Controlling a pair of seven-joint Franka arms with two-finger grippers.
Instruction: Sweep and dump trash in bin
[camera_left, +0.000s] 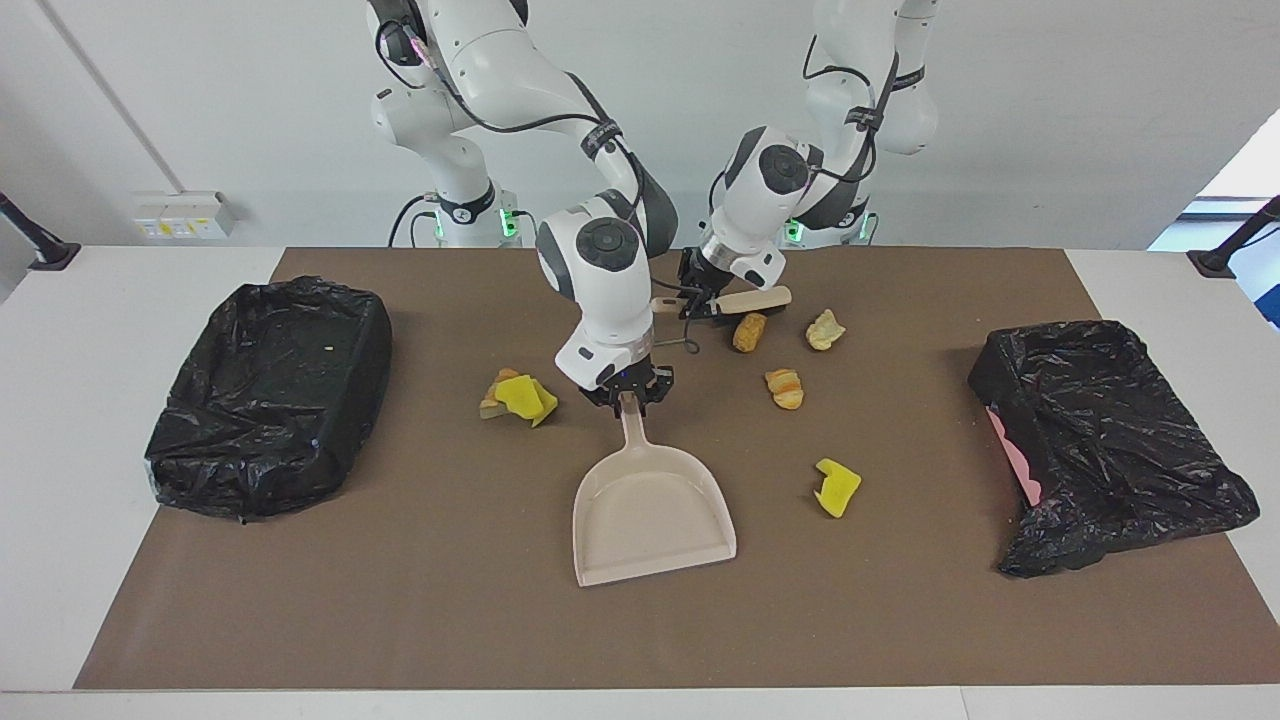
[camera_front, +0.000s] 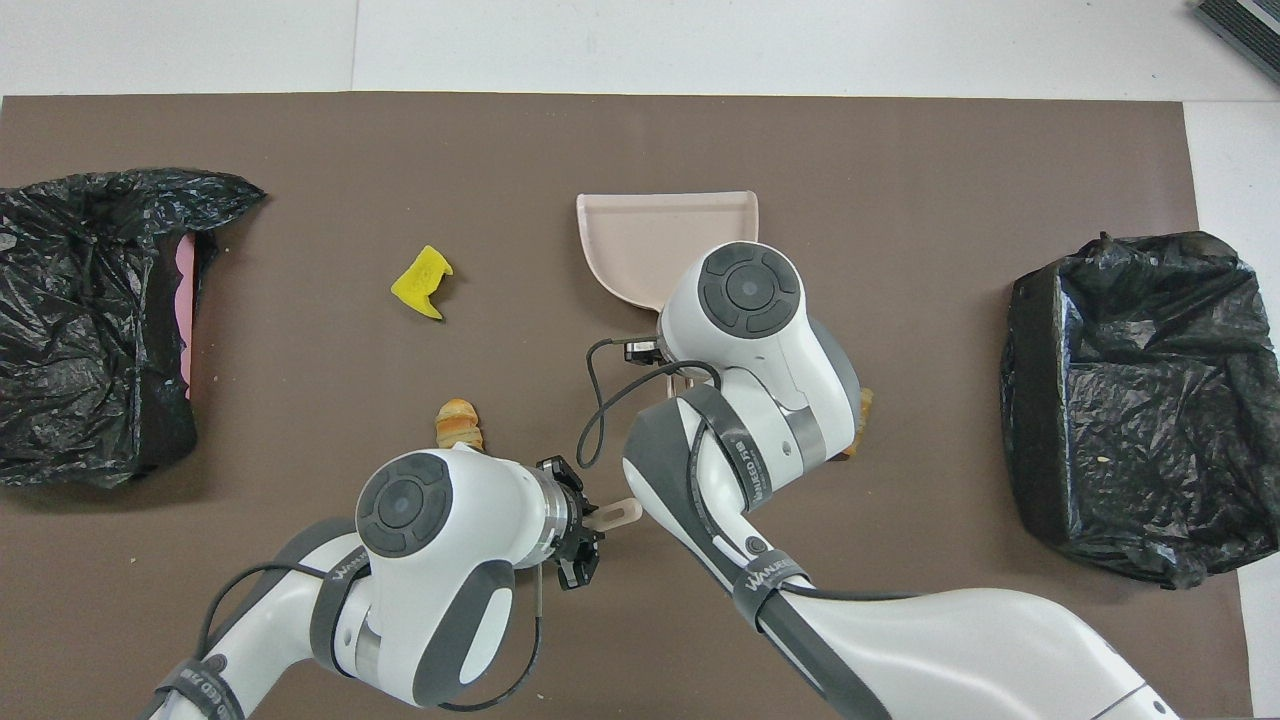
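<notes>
The brown mat (camera_left: 400, 600) covers most of the surface and carries everything. A black-bagged bin (camera_left: 270, 395) sits at the right arm's end of the mat, and a second black bag (camera_left: 1110, 445) lies at the left arm's end.

The beige dustpan (camera_left: 650, 515) lies mid-mat, its handle pointing toward the robots. The right gripper (camera_left: 628, 392) has its fingers clenched on that handle. The left gripper (camera_left: 700, 300) is over the mat, nearer the robots than the dustpan, its fingers clenched on the brush (camera_left: 735, 300).

The trash lies scattered around the dustpan: a yellow sponge pile (camera_left: 518, 395) beside the handle, a yellow sponge piece (camera_left: 837, 487) beside the pan, and a striped bread chunk (camera_left: 785, 388), a brown chunk (camera_left: 748, 331) just under the brush and a pale chunk (camera_left: 825, 329) nearer the robots.
</notes>
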